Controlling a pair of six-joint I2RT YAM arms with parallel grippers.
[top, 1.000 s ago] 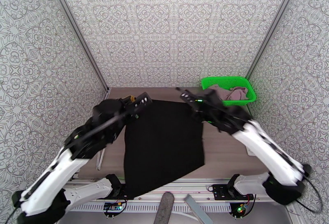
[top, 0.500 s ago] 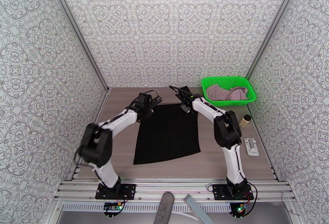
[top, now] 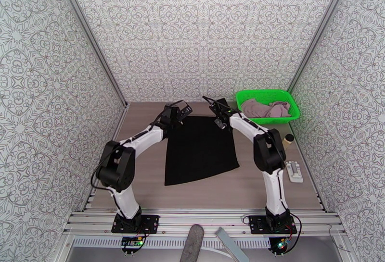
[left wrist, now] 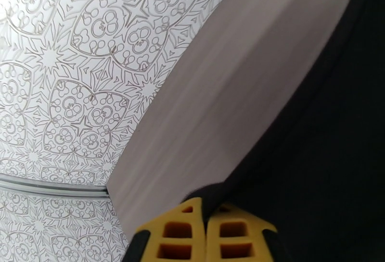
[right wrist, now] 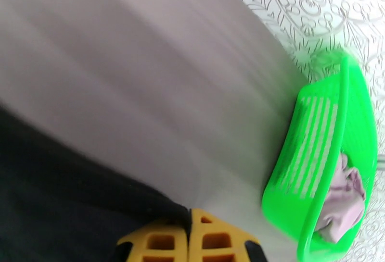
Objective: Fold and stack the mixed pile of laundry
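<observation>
A plain black garment point(top: 202, 150) lies spread flat on the table, its far edge near the back. My left gripper point(top: 178, 116) is shut on its far left corner, and in the left wrist view the yellow pads point(left wrist: 185, 229) pinch the black cloth point(left wrist: 313, 162). My right gripper point(top: 220, 118) is shut on the far right corner, with its yellow pads point(right wrist: 211, 239) closed on the black fabric point(right wrist: 62, 186). The dusty pink garment point(top: 267, 108) lies crumpled in the green basket point(top: 250, 94), and it also shows at the right wrist view's edge point(right wrist: 346, 195).
The green mesh basket point(right wrist: 317, 152) stands at the back right corner, close to my right gripper. A small black-capped bottle point(top: 288, 139) and a white device point(top: 294, 170) lie along the right side. Patterned walls enclose the table on three sides.
Both arms came down from near the camera and stretched toward the back. The black garment, held up a second ago, now lies flat and has shifted a little farther back and right.
</observation>
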